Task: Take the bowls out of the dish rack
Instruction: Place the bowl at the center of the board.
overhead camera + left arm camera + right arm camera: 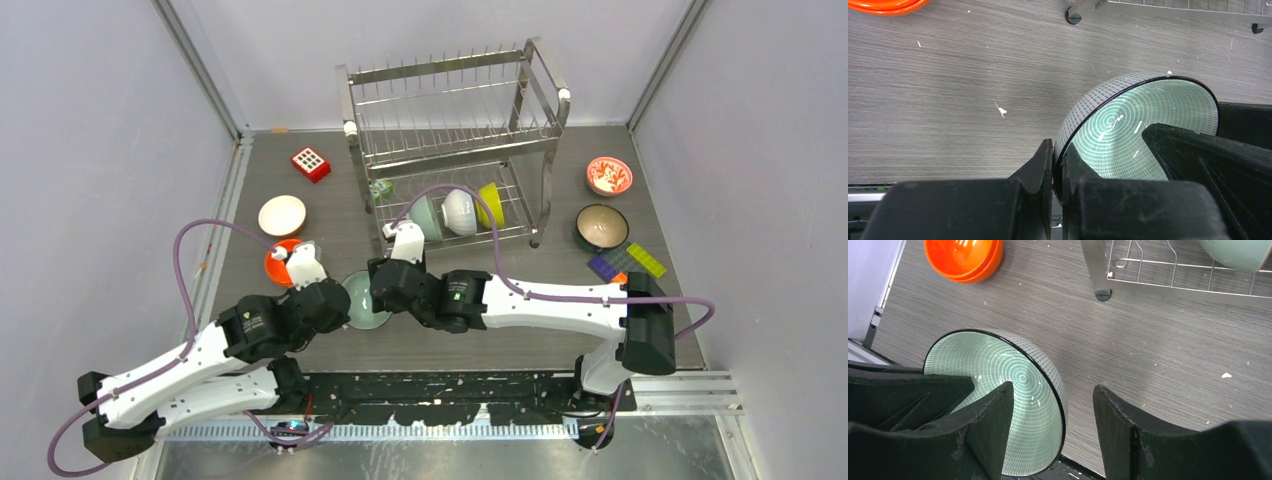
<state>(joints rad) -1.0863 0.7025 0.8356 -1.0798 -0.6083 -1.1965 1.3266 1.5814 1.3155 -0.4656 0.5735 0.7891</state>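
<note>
My left tool (pixel 1057 156) pinched shut on teal bowl (pixel 1148 125) rim, holding it tilted; my right tool (pixel 1053 390) open, straddling rim: likely handover.

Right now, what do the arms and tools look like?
Left arm and right arm: white shells, black joints, a purple cable along each. Left tool and right tool: matte black, two wedge-shaped fingers, scuffed edges.
</note>
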